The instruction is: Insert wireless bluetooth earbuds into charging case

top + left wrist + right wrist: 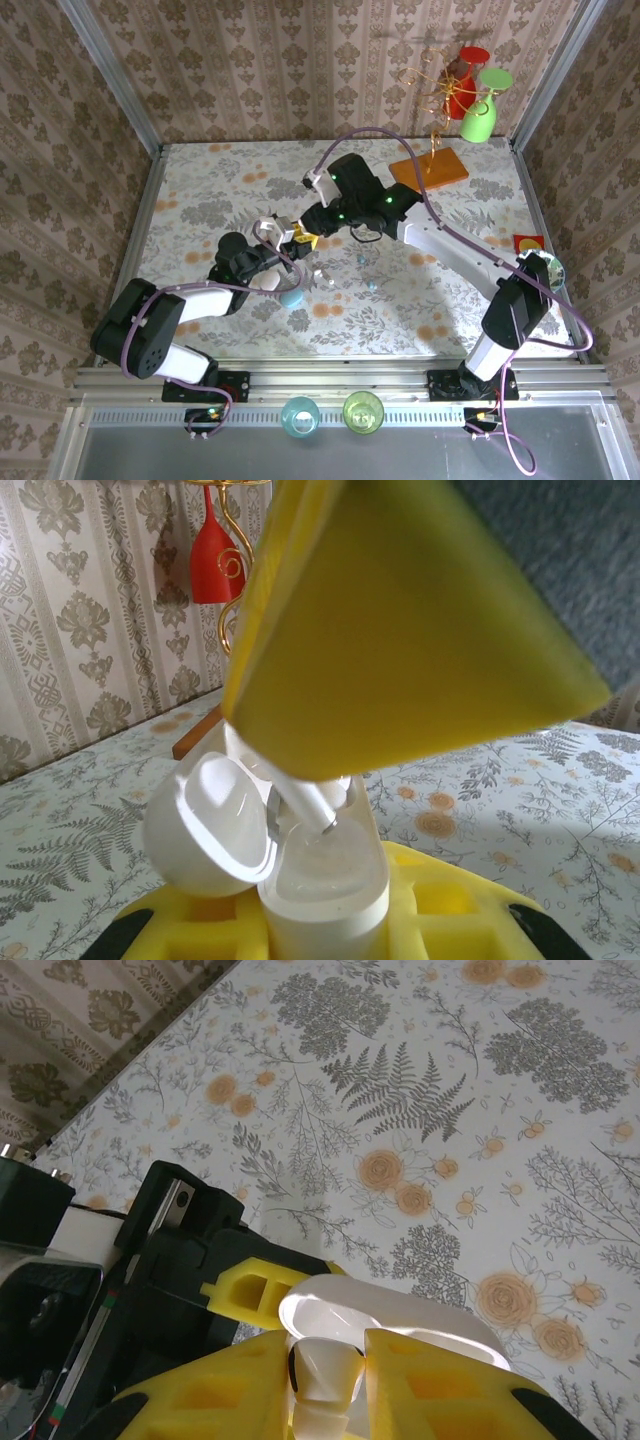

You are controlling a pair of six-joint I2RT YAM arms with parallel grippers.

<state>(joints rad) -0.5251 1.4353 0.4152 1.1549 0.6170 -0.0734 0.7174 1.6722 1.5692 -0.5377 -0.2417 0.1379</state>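
The white charging case stands upright between the yellow pads of my left gripper, which is shut on it. Its lid hangs open to the left. My right gripper is shut on a white earbud right above the open case. In the left wrist view the earbud's stem points down into the case's cavity, under the right gripper's yellow finger. From above, the two grippers meet at mid-table, left gripper and right gripper. Small teal earbuds lie on the cloth nearby.
A blue oval case lies just in front of the left gripper. An orange board with a gold stand bearing red and green glasses stands at the back right. Two cups sit on the front rail.
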